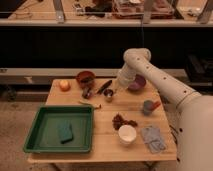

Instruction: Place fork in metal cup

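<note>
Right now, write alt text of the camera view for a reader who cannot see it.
A white robot arm reaches over a wooden table, its gripper above a small metal cup near the back edge. A green tray holding a sponge sits front left; a white bowl and a blue-grey cup stand to the right.

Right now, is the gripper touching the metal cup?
Cannot tell. In the camera view the outlines of the gripper and the metal cup merge, so neither contact nor a gap shows plainly.
</note>
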Available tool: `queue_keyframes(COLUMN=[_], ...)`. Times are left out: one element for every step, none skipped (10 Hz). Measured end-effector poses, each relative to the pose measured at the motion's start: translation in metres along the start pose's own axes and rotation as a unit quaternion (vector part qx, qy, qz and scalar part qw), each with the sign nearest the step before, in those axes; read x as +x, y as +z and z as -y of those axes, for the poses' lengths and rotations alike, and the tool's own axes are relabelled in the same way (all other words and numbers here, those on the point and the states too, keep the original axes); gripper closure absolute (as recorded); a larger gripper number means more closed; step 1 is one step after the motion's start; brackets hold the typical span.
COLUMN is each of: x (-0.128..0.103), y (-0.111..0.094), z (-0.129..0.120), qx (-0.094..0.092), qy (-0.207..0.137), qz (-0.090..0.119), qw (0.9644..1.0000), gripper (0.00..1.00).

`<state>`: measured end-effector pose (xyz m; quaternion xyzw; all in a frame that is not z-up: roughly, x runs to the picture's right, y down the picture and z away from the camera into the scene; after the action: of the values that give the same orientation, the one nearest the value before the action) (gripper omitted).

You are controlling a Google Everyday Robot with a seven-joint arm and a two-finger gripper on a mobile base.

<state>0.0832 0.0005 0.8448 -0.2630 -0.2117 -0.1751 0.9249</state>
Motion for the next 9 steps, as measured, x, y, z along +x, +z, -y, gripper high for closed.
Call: queue_keyframes(x=[0.0003, 0.0001, -0.0009, -0.0021, -0.002, -0.002, -0.002, -0.002, -0.0018], y=[0.0007, 0.0017, 0.0029, 0.0032, 0.0032, 0.0036, 0.004, 0.004, 0.0038], z=[-0.0001, -0.0003, -0.0002, -0.0002, -0.0003, -0.0003, -0.0005, -0.0006, -0.0006], qx=[-0.001, -0.003, -0.005, -0.006, -0.006, -0.006, -0.006, -0.006, -0.006], qy=[-0.001, -0.002, -0.006, -0.01, -0.01, -0.01, -0.01, -0.01, -0.01], qz=[0.0, 0.001, 0.003, 0.006, 0.006, 0.006, 0.006, 0.006, 0.006], qw=[1.0, 1.0, 1.0, 0.9999, 0.9999, 0.9999, 0.9999, 0.9999, 0.9999], gripper=[1.0, 1.0, 0.97, 0.96, 0.96, 0.96, 0.96, 0.96, 0.96])
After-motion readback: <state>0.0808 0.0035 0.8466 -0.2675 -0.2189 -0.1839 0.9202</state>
